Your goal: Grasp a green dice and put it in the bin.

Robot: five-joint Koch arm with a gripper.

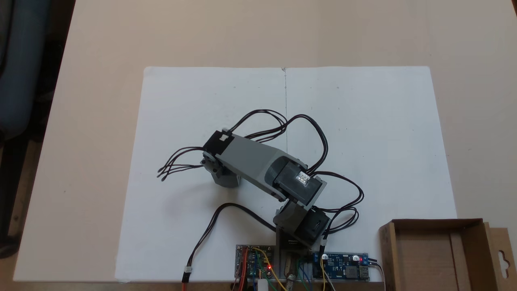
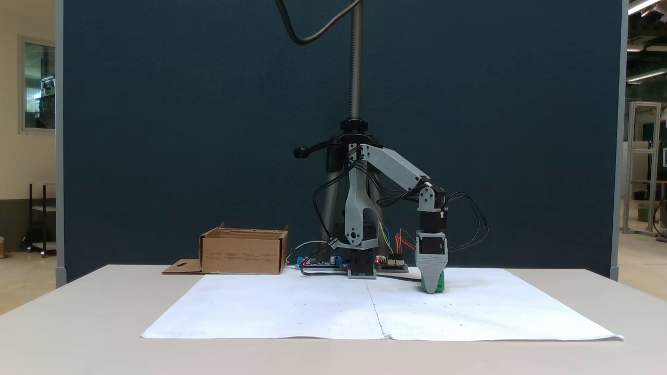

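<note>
Where the table (image 2: pixel 78 312) carries the white paper sheet (image 2: pixel 292 307), seen in both fixed views: bin (image 2: pixel 244 252) standing over the sheet's corner by the circuit boards (image 1: pixel 343 266), flap (image 1: pixel 503 258) with hang-hole lying flat beside it. Grey arm (image 1: pixel 254 161) reaching out over the sheet, gripper (image 2: pixel 431 284) pointing straight down to the paper. Green dice (image 2: pixel 439 282) on the sheet at the gripper's tip, touching the near finger, partly hidden behind it; jaw opening cannot be told.
</note>
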